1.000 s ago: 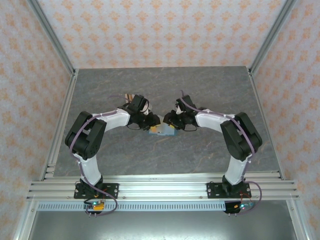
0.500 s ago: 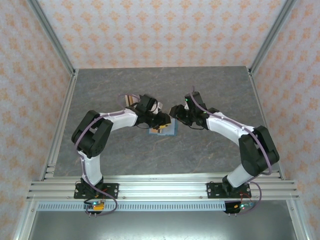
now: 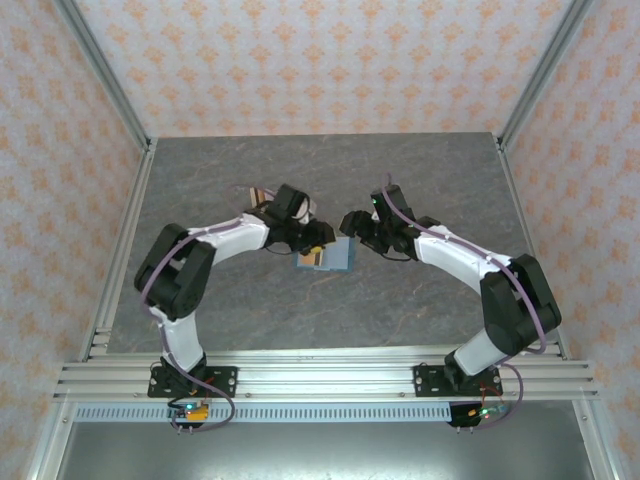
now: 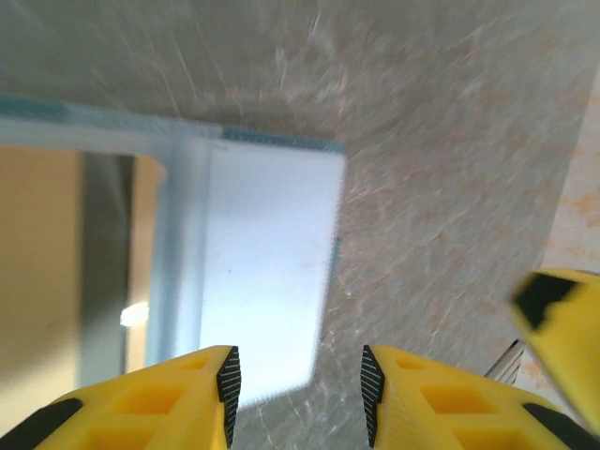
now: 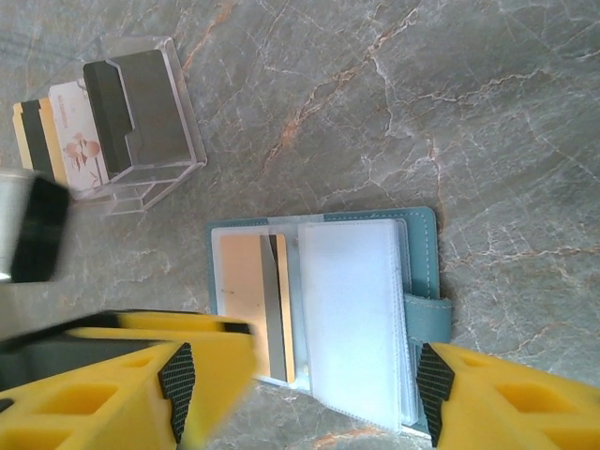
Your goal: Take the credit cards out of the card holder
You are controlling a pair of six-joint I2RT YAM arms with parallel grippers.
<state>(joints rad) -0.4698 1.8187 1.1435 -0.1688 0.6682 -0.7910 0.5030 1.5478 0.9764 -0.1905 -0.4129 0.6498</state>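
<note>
The teal card holder point(image 5: 422, 244) lies open on the table, its clear plastic sleeves point(image 5: 352, 314) fanned out. A brown card point(image 5: 239, 291) with a dark stripe sits in the left sleeve. My right gripper point(image 5: 307, 380) hangs open above the holder, its fingers narrower than the holder. My left gripper point(image 4: 300, 389) is open low over the holder's point(image 4: 272, 262) sleeve edge, nothing between its pads. In the top view the holder point(image 3: 326, 259) lies between the left gripper point(image 3: 316, 241) and the right gripper point(image 3: 352, 226).
A clear acrylic stand point(image 5: 155, 173) sits beyond the holder, with a black card point(image 5: 131, 98), a pale flowered card point(image 5: 75, 141) and a brown-and-black card point(image 5: 28, 136) at it. Grey marble table point(image 3: 420, 180) spreads around; aluminium rails and patterned walls border it.
The right arm stretched out and its gripper drew back from over the holder toward the far right. The left gripper shifted slightly along the holder's left side. The holder now lies partly uncovered.
</note>
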